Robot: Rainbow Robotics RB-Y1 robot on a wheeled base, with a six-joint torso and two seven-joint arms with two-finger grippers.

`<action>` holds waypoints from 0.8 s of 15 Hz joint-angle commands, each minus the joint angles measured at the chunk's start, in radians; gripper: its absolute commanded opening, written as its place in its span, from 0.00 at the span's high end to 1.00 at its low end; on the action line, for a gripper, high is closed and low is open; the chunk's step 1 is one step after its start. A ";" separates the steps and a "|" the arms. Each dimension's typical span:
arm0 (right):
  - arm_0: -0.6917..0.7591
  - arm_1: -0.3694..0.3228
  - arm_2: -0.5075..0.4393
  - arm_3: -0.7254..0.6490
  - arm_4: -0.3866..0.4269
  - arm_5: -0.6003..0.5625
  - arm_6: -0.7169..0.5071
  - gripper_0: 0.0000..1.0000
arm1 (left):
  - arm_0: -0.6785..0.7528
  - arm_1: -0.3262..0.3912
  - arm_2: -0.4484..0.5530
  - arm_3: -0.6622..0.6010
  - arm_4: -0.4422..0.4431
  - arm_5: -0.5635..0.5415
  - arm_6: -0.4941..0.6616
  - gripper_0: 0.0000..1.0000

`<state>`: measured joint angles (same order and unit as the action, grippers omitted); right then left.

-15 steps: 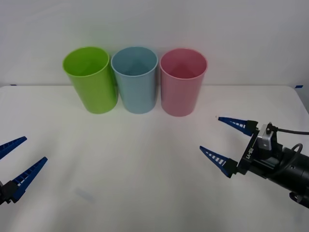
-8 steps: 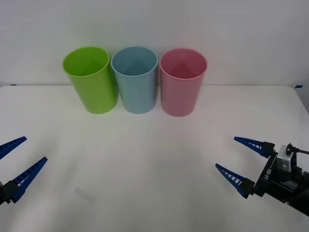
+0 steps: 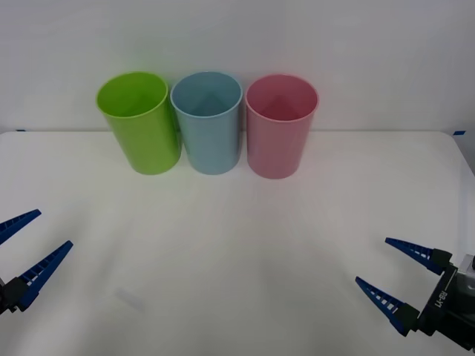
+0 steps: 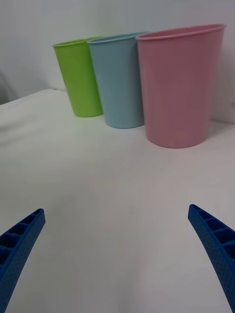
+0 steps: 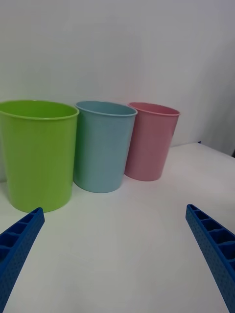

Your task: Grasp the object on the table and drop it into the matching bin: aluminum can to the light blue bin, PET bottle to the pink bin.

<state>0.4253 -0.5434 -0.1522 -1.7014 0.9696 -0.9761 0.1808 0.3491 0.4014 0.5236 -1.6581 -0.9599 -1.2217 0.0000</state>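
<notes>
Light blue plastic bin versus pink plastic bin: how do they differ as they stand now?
The tall light blue plastic bin stands in the middle of the row, beside the lime green plastic bin; the tall pink plastic bin stands at the row's right end, nearer the right gripper. They differ in colour. Both are upright, open-topped and look equal in size.

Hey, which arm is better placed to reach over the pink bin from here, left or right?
Likely the right. The right gripper, open, is at the near right, on the side of the pink bin. The left gripper, also open, sits far left, nearer the lime green bin.
</notes>
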 commanded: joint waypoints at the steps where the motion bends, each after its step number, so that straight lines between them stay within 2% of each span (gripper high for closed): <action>1: 0.033 0.023 -0.018 0.000 0.000 -0.003 0.011 0.00 | 0.000 0.000 0.000 0.000 0.000 0.000 0.000 0.00; 12: 0.049 0.034 -0.027 0.000 0.000 -0.032 0.014 0.00 | 0.000 0.000 0.000 0.000 0.000 0.000 0.000 0.00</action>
